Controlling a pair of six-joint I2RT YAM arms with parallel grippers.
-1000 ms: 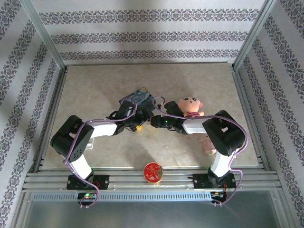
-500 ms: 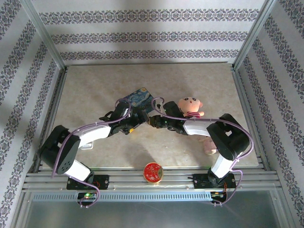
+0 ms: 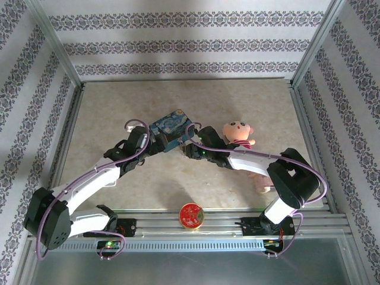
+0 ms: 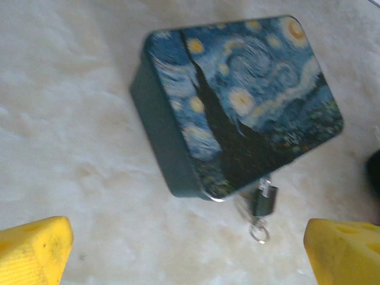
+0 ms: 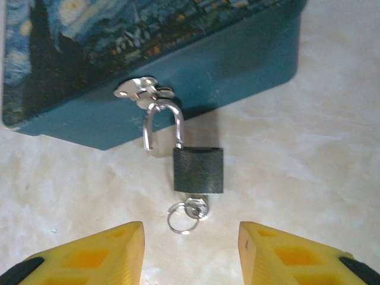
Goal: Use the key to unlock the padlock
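In the top view's centre, the left gripper (image 3: 154,142) has its fingers spread and grasps nothing. Right of it come one blue painted tin (image 3: 172,127), the right gripper (image 3: 185,149), likewise spread and empty, and one plush doll (image 3: 237,132), with one red disc (image 3: 191,215) at bottom centre. Mid-frame in the right wrist view, one padlock (image 5: 198,170) is hooked through the tin's hasp, with one key (image 5: 197,206) in its underside.
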